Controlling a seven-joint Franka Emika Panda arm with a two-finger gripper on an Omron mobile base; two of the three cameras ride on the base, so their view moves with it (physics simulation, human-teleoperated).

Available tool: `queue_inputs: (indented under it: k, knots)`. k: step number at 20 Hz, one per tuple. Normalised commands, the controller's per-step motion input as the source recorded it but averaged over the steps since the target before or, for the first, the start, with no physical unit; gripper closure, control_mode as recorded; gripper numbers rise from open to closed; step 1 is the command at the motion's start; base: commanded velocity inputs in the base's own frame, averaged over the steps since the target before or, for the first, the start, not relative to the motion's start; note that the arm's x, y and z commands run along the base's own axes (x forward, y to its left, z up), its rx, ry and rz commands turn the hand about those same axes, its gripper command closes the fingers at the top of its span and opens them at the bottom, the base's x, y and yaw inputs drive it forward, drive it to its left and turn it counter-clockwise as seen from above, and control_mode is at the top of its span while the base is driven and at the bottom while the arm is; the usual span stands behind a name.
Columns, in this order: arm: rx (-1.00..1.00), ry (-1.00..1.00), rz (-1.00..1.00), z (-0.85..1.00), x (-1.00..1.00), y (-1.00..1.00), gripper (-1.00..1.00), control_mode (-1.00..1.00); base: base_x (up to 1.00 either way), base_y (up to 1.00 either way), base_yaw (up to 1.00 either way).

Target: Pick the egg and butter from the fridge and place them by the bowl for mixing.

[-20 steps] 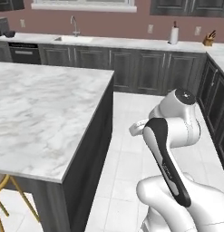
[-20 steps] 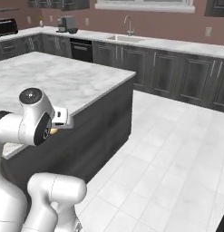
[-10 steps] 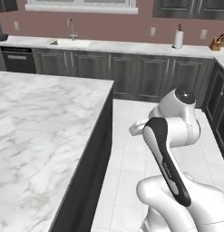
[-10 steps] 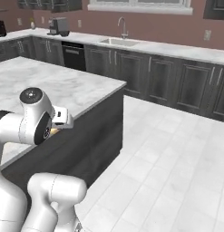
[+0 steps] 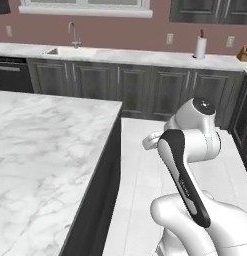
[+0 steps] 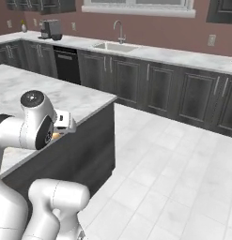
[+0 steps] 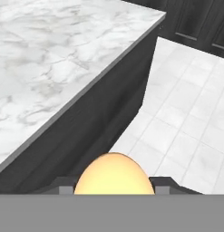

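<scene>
While the base travels beside the island [image 7: 63, 68], the gripper [image 7: 114, 190] sits half-closed on the egg [image 7: 114, 174], held tucked near the arm just off the island's edge, probably to keep it steady in transit.

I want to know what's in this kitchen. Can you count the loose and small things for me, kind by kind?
egg, in the hand: 1
faucet: 1
paper towel roll: 1
knife block: 1
coffee machine: 1
bowl: 1
vase: 1
Total: 7
</scene>
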Motion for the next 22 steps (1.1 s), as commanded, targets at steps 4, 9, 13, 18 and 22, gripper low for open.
queue_inputs:
  k: [4,9,13,18,22]
  knots:
    - [0.00,0.00,0.00,0.00,0.00,0.00,1.00,1.00,0.86,-0.07,0.00]
    - [0.00,0.00,0.00,0.00,0.00,0.00,1.00,1.00,0.91,-0.16,0.01]
    - [0.00,0.00,0.00,0.00,0.00,0.00,1.00,1.00,0.91,-0.19,0.03]
    - [0.00,0.00,0.00,0.00,0.00,0.00,1.00,1.00,0.91,-0.19,0.03]
    - [0.00,0.00,0.00,0.00,0.00,0.00,1.00,1.00,0.90,-0.18,0.03]
